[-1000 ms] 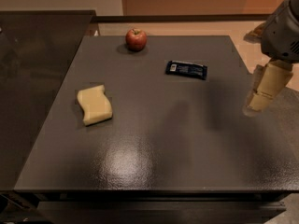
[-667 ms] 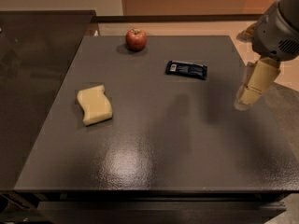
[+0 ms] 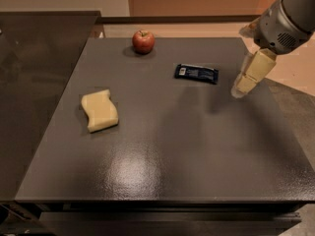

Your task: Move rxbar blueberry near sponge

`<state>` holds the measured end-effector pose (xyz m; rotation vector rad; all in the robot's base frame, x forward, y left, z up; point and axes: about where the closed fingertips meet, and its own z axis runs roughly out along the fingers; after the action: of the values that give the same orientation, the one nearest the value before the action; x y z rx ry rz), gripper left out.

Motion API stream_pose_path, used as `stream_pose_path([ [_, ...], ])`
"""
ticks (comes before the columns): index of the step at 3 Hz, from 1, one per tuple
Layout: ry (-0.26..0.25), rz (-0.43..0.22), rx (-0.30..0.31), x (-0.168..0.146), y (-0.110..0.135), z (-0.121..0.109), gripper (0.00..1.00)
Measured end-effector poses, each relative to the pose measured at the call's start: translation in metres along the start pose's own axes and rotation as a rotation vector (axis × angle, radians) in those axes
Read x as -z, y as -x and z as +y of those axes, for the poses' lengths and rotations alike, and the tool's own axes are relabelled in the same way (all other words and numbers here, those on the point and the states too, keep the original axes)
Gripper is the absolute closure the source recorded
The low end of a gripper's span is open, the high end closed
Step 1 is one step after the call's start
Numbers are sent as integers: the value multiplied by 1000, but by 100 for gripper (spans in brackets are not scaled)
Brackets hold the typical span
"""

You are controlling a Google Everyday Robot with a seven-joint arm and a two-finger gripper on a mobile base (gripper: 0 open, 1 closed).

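The rxbar blueberry point(image 3: 196, 73), a flat dark navy wrapper with a small white patch at its left end, lies on the dark table point(image 3: 162, 146) toward the back, right of centre. The sponge point(image 3: 99, 110), a pale yellow wavy-sided block, lies at the left middle of the table. My gripper point(image 3: 241, 88) hangs above the table's right side, to the right of the bar and a little nearer to me, not touching it. It holds nothing that I can see.
A red apple point(image 3: 143, 41) stands at the back of the table, left of the bar. A dark counter point(image 3: 34, 68) adjoins the table on the left. The table's right edge runs just beside the gripper.
The gripper has moved left and slightly away from me, inward over the table, toward the bar. The bar, sponge and apple have not moved.
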<state>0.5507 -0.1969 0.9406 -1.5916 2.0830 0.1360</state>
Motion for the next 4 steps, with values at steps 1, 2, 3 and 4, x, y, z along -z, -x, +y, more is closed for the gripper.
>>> stream_pose_path([
  [1,22,-71,-27,-20,6,-22,0],
  [2,65,-125,-46,-45,8,-38,0],
  [3,114,-170,-61,-70,6,-48,0],
  [4,163,-198,-66,-95,3,-52,0],
])
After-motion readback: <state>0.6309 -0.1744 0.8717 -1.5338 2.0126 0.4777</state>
